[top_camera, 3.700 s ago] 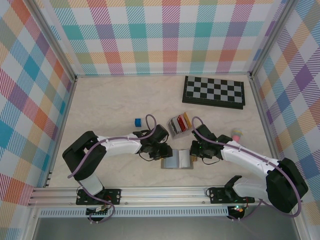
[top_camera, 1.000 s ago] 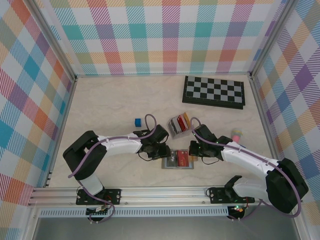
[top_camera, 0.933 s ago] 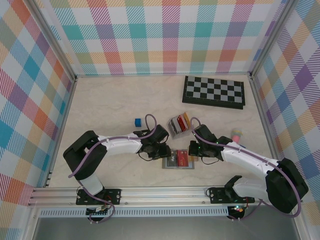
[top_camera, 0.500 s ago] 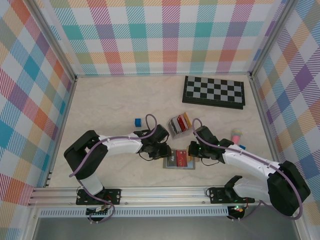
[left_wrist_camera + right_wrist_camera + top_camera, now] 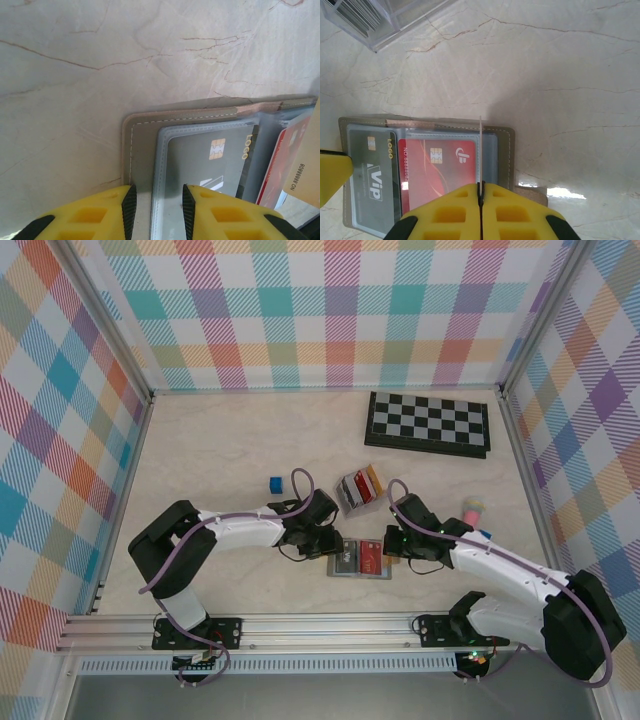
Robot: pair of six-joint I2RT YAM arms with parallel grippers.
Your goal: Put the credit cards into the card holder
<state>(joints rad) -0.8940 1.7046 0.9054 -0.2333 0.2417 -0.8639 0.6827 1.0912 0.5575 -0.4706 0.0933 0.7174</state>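
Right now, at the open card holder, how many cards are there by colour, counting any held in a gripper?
Black card, in a slot: 1
Red card, in a slot: 1
Cream card, pinched edge-on by the right gripper over the card holder: 1
Total: 3
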